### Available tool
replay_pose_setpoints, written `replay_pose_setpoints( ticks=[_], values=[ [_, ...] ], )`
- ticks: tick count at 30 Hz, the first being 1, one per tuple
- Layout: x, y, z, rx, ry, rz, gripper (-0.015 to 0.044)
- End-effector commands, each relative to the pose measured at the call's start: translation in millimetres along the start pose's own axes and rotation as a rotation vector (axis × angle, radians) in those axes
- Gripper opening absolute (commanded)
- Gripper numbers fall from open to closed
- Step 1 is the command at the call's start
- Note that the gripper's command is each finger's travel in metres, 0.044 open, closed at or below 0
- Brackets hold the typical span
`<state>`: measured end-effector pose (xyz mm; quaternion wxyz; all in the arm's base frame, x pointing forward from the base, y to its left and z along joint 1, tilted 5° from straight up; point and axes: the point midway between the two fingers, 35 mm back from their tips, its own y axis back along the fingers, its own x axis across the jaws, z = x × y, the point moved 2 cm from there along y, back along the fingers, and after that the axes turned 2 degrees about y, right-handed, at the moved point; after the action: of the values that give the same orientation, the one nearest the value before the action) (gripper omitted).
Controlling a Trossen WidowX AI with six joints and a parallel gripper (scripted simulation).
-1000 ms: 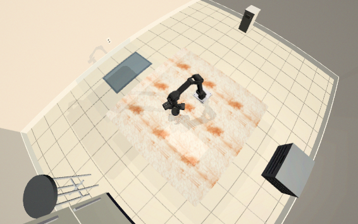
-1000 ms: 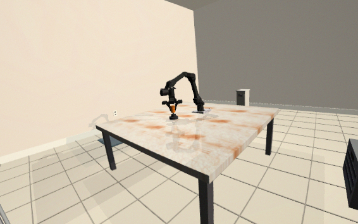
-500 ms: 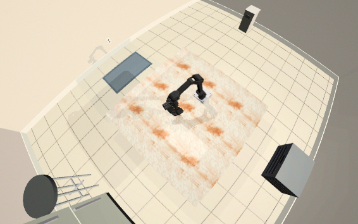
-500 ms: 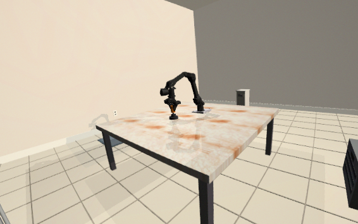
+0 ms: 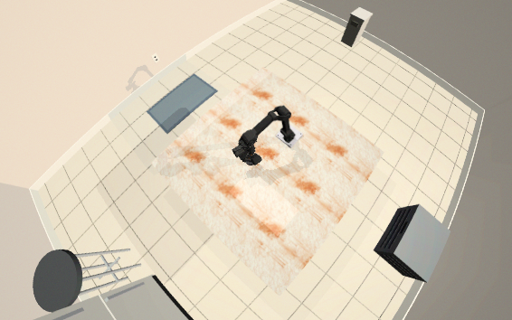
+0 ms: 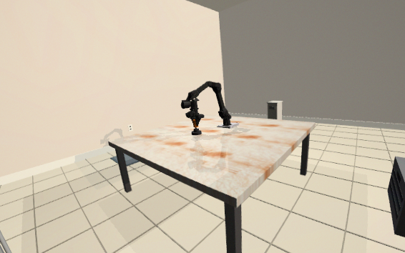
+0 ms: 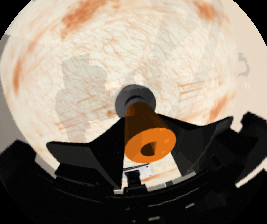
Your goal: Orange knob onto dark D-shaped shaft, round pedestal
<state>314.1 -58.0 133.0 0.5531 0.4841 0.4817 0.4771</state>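
The gripper pinches the seemingly light, rigid orange knob by its sides, a sensible hold above the round pedestal.

Table: stone-like top, off-white, with rust-orange blotches and fine streaks; smooth, softly glossy, showing faint reflections. Table legs: dark, smooth, matt. Knob: orange, plastic-looking, smooth, faintly speckled on its end face. Pedestal: dark, smooth, rather matt. Arm and hand: black, plastic-looking, chiefly matt. Stool: dark matt seat; legs pale grey, metal-looking. Floor: cream tile, smooth. Walls: matt, painted-looking.
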Motion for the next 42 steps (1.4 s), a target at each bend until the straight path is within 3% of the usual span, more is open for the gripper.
replay_pose_setpoints(
  ticks=[1, 11, 18, 42],
  values=[
    [-0.1, -0.5, 0.7, -0.002, -0.006, 0.000, 0.0000],
    [0.1, 4.7, 0.5, -0.002, -0.015, 0.000, 0.0000],
    [0.0, 2.7, 0.7, -0.002, -0.215, 0.000, 0.0000],
    [0.0, -0.8, 0.5, -0.002, -0.215, 0.000, 0.0000]
  ],
)
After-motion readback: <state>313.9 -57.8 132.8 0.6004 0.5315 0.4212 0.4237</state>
